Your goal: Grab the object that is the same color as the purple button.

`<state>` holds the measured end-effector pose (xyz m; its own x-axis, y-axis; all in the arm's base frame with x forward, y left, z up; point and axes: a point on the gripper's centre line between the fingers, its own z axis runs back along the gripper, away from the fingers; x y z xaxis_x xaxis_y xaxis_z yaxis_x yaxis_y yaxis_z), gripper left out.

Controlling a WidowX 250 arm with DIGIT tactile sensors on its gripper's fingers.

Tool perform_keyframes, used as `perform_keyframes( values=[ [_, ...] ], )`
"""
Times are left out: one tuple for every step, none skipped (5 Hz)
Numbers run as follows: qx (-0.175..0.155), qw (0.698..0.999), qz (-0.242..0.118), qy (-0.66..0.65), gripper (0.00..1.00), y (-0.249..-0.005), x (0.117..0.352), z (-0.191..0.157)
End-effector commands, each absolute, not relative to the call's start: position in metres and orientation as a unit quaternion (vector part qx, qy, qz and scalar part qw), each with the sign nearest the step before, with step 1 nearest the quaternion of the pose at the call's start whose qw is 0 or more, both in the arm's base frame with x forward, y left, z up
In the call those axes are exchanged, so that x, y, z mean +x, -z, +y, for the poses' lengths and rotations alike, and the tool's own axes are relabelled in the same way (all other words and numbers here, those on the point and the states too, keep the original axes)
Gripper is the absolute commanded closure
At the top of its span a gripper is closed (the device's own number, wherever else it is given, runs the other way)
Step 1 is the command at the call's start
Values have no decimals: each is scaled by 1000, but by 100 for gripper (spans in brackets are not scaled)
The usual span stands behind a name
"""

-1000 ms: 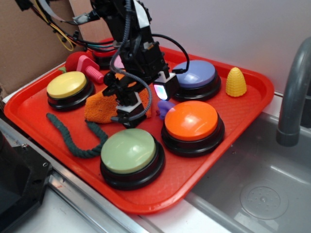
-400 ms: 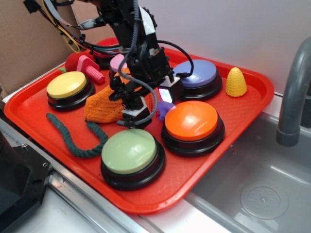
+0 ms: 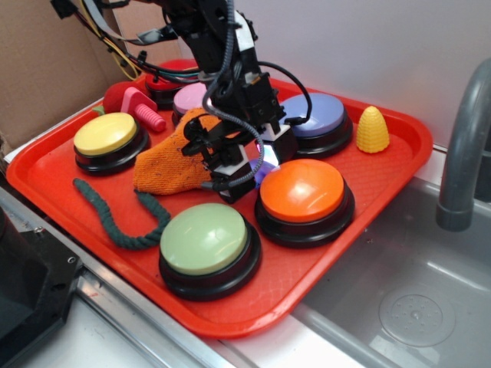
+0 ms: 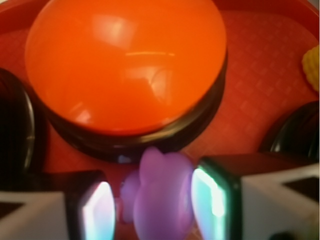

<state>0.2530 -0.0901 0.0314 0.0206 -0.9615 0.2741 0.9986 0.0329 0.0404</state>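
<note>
**A:** Bottom center of the wrist view, the purple toy (image 4: 160,200) sits between the tool's (image 4: 150,207) spread fingers, just below the orange button (image 4: 125,65). Not clamped yet.

**B:** Yep, and the purple button (image 3: 318,116) is upper right, on the red tray (image 3: 46,172).

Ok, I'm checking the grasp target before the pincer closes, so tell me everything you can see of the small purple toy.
The small purple toy looks like smooth, glossy lilac-purple plastic with rounded stubby lobes, one poking up at its top. It sits on the red tray, close to the orange button; whether they touch is unclear. In the wrist view it lies between the two fingers of the pincer, the right finger close against it, a gap on the left. In the exterior view the arm hides part of it.
</note>
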Motion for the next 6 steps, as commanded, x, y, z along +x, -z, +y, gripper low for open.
perform_keyframes(
  values=[
    [-79, 719, -127, 679, 100, -41, 258, -94],
    [-60, 760, -125, 635, 100, -58, 259, -83],
    [-68, 812, -132, 564, 100, -85, 256, -67],
    [-78, 880, -97, 459, 100, -108, 251, -51],
    [-11, 936, -29, 352, 100, -126, 246, -36],
    [28, 972, -11, 233, 100, -144, 232, -11]
  ],
)
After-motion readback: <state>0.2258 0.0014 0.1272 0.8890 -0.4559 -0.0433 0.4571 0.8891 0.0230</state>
